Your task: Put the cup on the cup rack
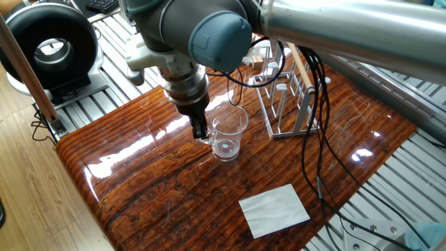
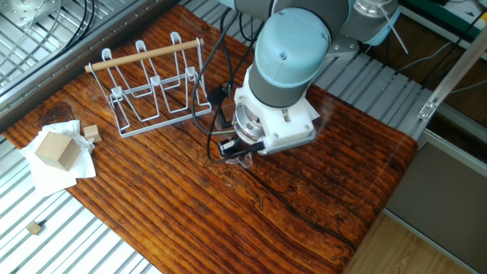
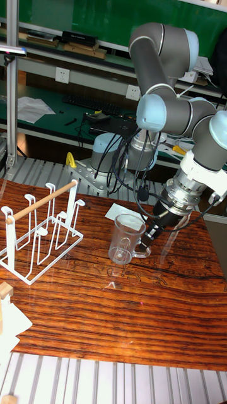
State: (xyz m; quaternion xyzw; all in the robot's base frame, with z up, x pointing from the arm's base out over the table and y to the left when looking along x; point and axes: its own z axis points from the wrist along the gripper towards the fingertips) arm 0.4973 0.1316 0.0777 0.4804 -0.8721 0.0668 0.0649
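overhead, fingers pinching cup handle

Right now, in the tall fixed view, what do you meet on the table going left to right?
Cup rack → cup → hand, closed on the cup's handle.

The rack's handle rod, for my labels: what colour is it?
Light, natural wood on the cup rack, clearest in the other fixed view.
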